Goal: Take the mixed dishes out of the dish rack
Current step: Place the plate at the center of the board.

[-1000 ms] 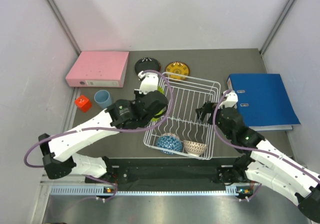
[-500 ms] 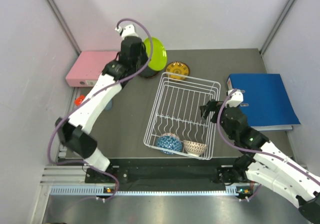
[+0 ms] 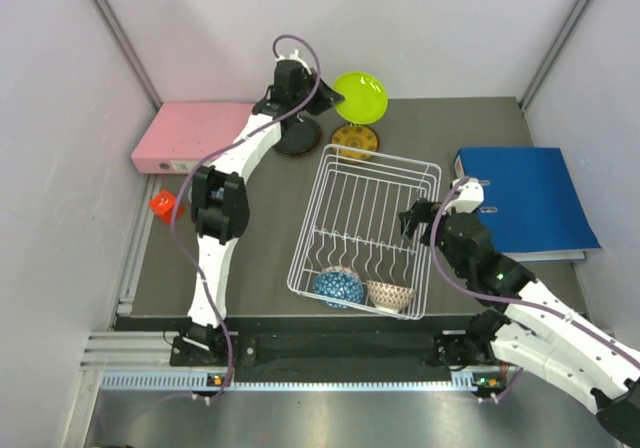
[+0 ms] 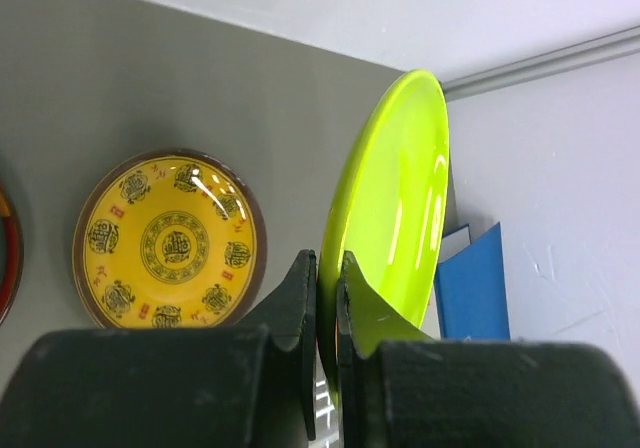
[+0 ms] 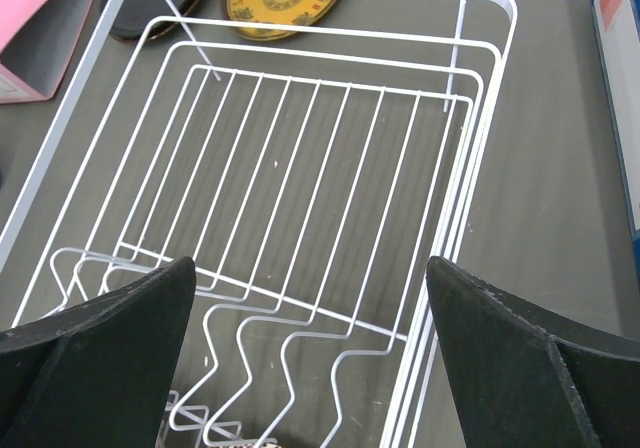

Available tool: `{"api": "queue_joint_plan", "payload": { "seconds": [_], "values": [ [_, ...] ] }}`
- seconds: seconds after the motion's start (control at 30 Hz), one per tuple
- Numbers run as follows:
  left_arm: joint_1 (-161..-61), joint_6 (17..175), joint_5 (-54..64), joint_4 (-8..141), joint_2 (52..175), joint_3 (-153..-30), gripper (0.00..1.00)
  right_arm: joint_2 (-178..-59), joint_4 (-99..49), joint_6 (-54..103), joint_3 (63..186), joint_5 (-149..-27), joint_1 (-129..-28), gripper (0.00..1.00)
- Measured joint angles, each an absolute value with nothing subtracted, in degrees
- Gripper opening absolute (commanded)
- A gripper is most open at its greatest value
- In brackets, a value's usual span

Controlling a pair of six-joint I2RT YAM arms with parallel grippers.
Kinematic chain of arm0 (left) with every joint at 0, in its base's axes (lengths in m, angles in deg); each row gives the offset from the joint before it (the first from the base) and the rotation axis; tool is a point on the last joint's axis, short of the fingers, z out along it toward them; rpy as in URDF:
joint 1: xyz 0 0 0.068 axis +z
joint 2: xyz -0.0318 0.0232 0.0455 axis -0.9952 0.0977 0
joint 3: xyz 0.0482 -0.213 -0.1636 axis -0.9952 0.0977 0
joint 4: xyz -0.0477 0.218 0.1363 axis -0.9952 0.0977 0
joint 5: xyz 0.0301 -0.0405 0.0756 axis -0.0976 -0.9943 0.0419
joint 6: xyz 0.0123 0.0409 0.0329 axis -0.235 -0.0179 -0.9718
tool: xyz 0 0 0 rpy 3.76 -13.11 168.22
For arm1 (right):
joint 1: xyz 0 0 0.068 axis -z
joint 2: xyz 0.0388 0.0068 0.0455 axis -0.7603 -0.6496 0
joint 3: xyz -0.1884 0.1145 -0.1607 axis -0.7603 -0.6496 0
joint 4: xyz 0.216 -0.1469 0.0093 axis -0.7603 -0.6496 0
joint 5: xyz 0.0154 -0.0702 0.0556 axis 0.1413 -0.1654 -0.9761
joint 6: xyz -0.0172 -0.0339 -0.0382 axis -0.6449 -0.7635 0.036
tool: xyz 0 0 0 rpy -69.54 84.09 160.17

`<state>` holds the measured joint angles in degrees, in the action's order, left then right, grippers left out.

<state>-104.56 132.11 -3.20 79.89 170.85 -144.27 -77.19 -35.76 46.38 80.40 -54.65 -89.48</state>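
Far left, at the back: pink binder [image 3: 195, 136], with the dark red plate [image 3: 297, 140] laid flat just beside it, partly hidden under the left arm

- The left gripper [image 3: 332, 101] is reached out to the far edge of the table. Its fingers are pressed onto the rim of the lime green plate [image 3: 361, 96].
- In the wrist view the lime green plate [image 4: 395, 218] is held nearly on edge, above and to the right of the yellow patterned plate [image 4: 170, 240], which lies flat.
- Bare table is seen to the right of the yellow patterned plate [image 3: 354, 140], behind the dish rack [image 3: 382, 154]. That spot is judged the likely place to set down, and the plate would have to be tipped flat first. The back wall is close.

Centre: the rack's long axis runs near to far. The blue patterned bowl [image 3: 337, 287] and the beige patterned bowl [image 3: 389, 294] are left at its near end.

Right: the right gripper [image 3: 412, 220] is spread wide with nothing held, just beside the rack's right rim. It is the nearer arm to the bowls. The blue binder [image 3: 525, 200] limits the room on that side
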Motion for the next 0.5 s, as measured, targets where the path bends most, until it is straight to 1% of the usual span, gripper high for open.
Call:
{"api": "queue_joint_plan", "payload": {
  "seconds": [0.2,0.5],
  "values": [
    [-102.7,135.4,-8.2,76.3,177.5,-144.9,0.0,-78.9,-35.6,46.4,80.5,-54.7,-89.5,0.98],
    [-101.9,136.6,-10.2,75.6,183.4,-147.6,0.0,-80.5,-34.8,46.4,80.5,-54.8,-89.4,0.98]
  ]
}}
